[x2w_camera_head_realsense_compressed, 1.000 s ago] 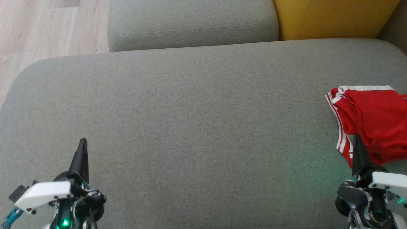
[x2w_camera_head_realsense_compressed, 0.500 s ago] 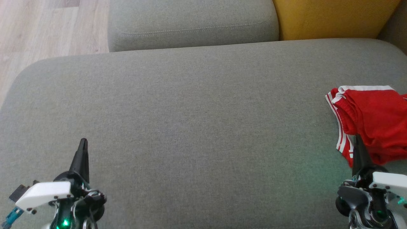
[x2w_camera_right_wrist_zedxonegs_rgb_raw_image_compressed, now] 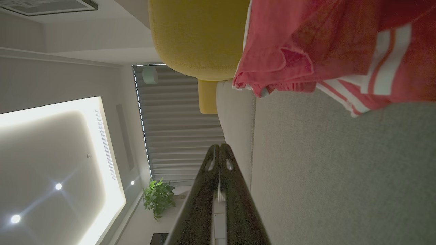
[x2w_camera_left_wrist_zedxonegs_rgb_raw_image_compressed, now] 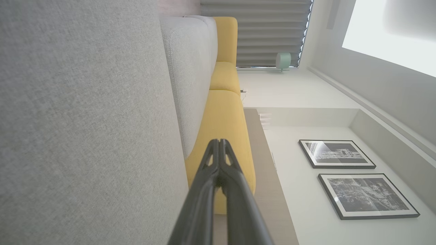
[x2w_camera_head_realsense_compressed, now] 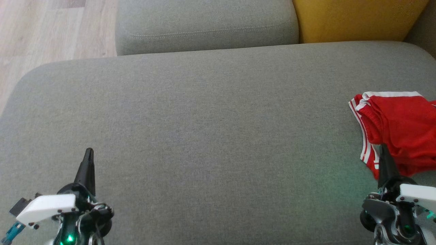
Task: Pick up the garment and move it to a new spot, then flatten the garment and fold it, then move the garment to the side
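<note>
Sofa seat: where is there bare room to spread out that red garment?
The grey seat lies bare from the left tool across to the red garment, and back to the grey back cushion. It is crowded at the right edge, where the right tool sits close by the garment.

— What does the garment (x2w_camera_head_realsense_compressed: 402, 129) look like?
— Red cloth, with white stripes down its left side and a white band along its far edge.
— How does it lie?
— Folded over itself in layers, on the right end of the grey sofa cushion (x2w_camera_head_realsense_compressed: 204, 136), cut off by the head view's right edge.
</note>
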`<state>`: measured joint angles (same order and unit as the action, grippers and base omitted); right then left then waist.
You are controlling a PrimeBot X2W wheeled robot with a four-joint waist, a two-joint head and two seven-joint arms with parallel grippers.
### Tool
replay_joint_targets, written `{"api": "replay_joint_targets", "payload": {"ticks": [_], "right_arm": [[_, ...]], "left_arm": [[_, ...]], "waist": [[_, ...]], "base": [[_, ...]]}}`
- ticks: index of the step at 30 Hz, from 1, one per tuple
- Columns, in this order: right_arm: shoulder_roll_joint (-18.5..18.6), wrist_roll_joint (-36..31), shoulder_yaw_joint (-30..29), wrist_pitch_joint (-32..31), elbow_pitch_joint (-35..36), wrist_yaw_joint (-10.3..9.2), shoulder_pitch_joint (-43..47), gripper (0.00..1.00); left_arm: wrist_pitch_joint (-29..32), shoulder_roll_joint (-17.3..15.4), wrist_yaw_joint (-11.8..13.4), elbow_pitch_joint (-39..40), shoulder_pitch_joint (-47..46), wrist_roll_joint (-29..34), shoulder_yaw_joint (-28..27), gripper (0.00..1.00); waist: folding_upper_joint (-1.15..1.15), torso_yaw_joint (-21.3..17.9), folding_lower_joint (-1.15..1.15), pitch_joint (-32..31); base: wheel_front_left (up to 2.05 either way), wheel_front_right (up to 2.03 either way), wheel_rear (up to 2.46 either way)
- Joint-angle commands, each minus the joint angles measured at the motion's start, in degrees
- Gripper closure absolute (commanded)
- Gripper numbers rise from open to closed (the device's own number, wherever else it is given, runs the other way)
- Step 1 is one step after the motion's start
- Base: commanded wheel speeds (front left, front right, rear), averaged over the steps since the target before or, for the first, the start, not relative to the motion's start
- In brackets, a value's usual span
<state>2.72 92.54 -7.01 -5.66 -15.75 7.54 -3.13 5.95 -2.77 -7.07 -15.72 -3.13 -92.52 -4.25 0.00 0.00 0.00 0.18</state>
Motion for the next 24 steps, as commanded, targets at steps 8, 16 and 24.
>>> {"api": "replay_joint_targets", "payload": {"ticks": [8, 16, 24], "right_arm": [[0.56, 0.05, 1.02, -0.40, 1.75, -0.05, -3.00, 1.00], [0.52, 0.00, 0.95, -0.46, 1.75, -0.05, -3.01, 1.00], [0.48, -0.05, 0.89, -0.50, 1.75, -0.05, -3.01, 1.00]], "left_arm": [[0.28, -0.37, -0.42, 1.67, -3.03, 0.10, -1.96, 1.00], [0.32, -0.34, -0.42, 1.67, -3.04, 0.13, -2.00, 1.00], [0.35, -0.31, -0.42, 1.67, -3.04, 0.16, -2.04, 1.00]], "waist": [[0.00, 0.00, 0.00, 0.00], [0.00, 0.00, 0.00, 0.00], [0.00, 0.00, 0.00, 0.00]], "base": [[0.00, 0.00, 0.00], [0.00, 0.00, 0.00], [0.00, 0.00, 0.00]]}}
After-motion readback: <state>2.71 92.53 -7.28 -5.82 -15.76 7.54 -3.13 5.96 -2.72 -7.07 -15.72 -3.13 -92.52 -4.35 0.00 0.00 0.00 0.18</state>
